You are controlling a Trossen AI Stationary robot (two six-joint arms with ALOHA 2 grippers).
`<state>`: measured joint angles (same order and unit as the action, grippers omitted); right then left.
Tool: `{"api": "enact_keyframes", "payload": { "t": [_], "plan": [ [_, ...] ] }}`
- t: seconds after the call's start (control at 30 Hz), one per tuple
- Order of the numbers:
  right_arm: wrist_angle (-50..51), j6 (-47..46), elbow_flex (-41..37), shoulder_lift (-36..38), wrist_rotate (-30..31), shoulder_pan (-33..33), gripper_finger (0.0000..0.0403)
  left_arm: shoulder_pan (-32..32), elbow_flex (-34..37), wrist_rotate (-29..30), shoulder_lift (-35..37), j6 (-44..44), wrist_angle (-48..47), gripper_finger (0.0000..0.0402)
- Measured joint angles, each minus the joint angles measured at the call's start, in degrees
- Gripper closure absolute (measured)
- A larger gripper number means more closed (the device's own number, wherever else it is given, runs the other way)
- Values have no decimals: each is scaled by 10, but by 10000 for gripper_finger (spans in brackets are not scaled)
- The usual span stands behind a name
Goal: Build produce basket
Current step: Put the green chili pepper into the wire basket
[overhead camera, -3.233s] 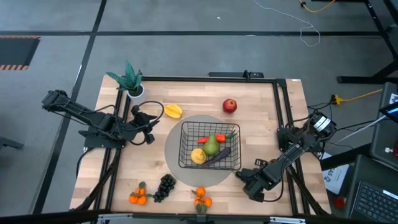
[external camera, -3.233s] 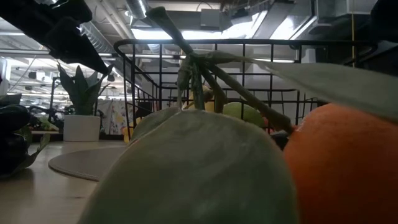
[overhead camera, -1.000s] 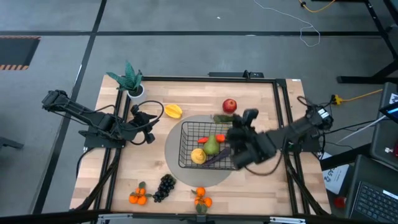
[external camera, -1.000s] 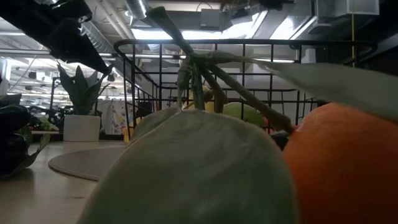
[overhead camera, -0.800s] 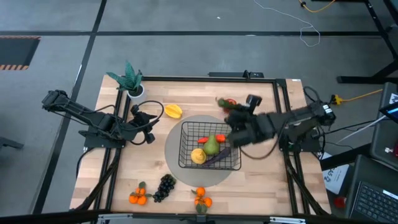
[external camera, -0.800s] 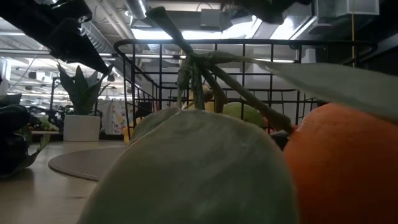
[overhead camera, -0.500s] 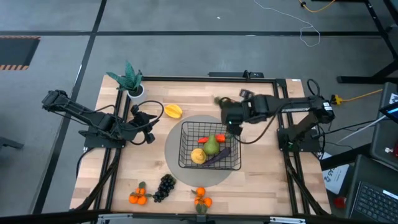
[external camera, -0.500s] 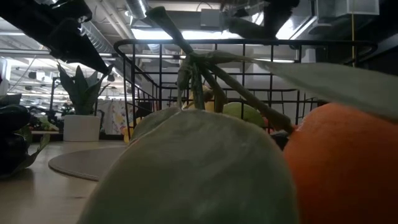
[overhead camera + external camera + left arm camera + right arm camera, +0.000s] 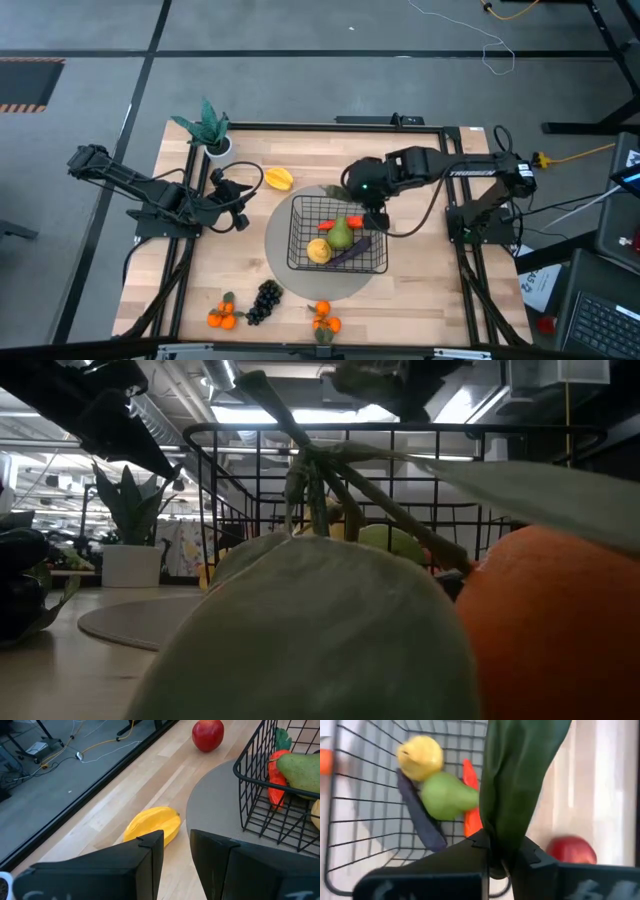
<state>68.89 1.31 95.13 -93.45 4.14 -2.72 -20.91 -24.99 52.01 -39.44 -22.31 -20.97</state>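
Wooden table (image 9: 420,250) holds the basket (image 9: 338,235); above its far edge the right gripper (image 9: 501,855) pinches a green cucumber (image 9: 517,775). Lowering it among the produce and letting go seems next, while the left gripper (image 9: 175,845), slightly spread, waits beside the starfruit (image 9: 152,824).

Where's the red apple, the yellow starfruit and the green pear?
red apple (image 9: 208,734): left wrist view, middle of its skin.
yellow starfruit (image 9: 152,824): left wrist view, its upper ridge.
green pear (image 9: 447,796): right wrist view, its fat belly.

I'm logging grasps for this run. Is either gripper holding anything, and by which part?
The right gripper pinches a long dark green cucumber by one end, above the black wire-mesh basket. The left gripper holds nothing.
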Motion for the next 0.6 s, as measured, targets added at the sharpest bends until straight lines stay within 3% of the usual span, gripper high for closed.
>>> {"api": "enact_keyframes", "payload": {
  "t": [0.2,0.37,0.6],
  "plan": [
    [-13,-43,-92,19,33,0,383,0,0,0,0,0,0,315],
    [-99,-56,-187,49,32,0,383,0,0,0,0,0,0,315],
    [-258,-8,-256,94,17,-2,383,0,0,0,0,0,0,315]
  ]
}}
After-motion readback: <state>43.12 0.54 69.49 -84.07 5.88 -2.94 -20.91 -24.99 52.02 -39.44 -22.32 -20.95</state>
